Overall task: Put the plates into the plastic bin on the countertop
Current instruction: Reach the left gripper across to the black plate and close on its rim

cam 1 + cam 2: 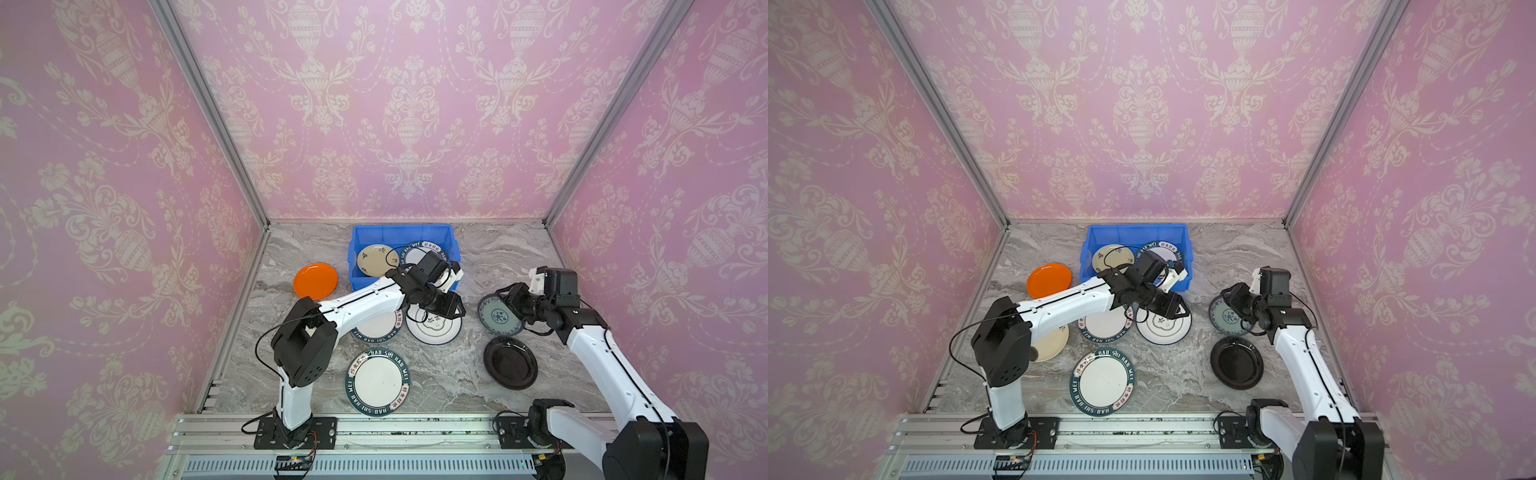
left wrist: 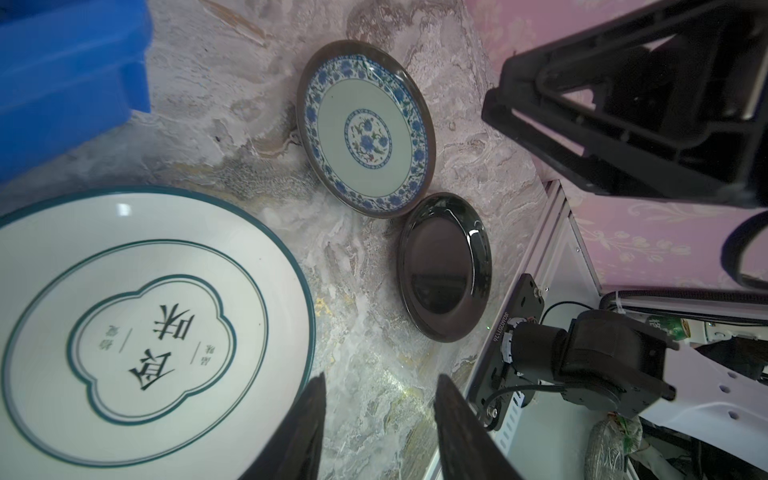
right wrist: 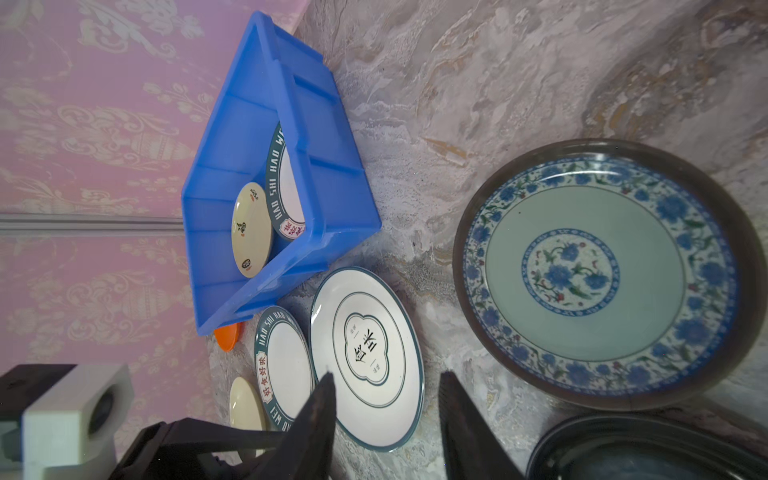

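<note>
Hanging above the rim of the emblem plate (image 2: 137, 316), the left gripper (image 2: 381, 378) has its jaws apart with nothing between them; in the left wrist view one finger (image 2: 305, 432) crosses the plate's edge while the other stands over bare table (image 1: 453, 374), and whether either touches anything I cannot tell. The right gripper (image 3: 387, 376) is spread and empty too, seen over the far rim of the blue plate (image 1: 496, 320) in both top views, with the emblem plate's rim and table showing between its fingers in the right wrist view. Just in front of the blue plate lies the black plate (image 1: 510, 362), rim close to rim. To the left of the emblem plate, just beside it, a lettered plate (image 1: 380, 328) lies flat, partly covered by the left arm (image 1: 357, 301), and a cream plate (image 1: 1054, 345) peeks out from under that arm's elbow in a top view. A second lettered plate (image 1: 377, 382) lies by itself near the front edge of the table. The bin (image 1: 401, 235) stands at the back of the table, close to the wall (image 1: 407, 166), just behind the left gripper's wrist. Inside it are a second cream plate (image 1: 374, 259) on the left and a third lettered plate (image 1: 415, 249) on the right, the latter partly hidden by the arm. The orange plate (image 1: 315, 280) lies on the table just left of the bin.
</note>
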Robot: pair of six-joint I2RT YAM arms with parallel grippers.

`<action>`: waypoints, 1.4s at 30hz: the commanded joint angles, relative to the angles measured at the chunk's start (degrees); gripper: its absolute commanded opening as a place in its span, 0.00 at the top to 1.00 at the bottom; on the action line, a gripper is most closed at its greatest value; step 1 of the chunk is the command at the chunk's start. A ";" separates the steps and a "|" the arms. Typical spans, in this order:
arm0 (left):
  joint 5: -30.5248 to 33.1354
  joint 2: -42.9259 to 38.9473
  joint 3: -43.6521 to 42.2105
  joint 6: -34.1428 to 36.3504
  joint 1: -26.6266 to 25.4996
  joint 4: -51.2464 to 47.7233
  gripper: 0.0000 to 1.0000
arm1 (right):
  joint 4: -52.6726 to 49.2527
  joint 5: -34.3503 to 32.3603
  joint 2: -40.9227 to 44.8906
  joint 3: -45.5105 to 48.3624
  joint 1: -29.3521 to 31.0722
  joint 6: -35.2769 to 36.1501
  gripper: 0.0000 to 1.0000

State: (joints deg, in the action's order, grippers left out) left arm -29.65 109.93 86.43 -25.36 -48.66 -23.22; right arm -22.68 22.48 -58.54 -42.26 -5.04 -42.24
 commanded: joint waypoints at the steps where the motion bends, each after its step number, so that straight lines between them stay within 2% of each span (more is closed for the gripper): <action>1: -2.36 3.65 0.98 -1.05 -1.55 1.68 0.57 | 2.32 1.50 3.68 0.89 -2.14 -2.03 0.58; 11: -5.59 11.54 5.44 0.84 -5.97 0.58 0.58 | 0.79 3.87 9.26 4.68 -5.99 -1.02 0.57; 19: -7.73 16.68 9.33 -0.63 -6.62 0.80 0.58 | -0.01 3.98 12.02 7.06 -6.45 -1.24 0.57; 42: -12.76 27.89 21.79 -0.92 -7.28 -7.48 0.64 | 0.76 5.50 10.85 7.84 -8.32 1.37 0.57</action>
State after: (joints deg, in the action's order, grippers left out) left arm -40.45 136.53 106.41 -25.41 -55.35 -28.01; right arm -22.13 26.63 -47.37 -35.66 -12.86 -42.59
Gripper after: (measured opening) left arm 0.361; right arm 0.431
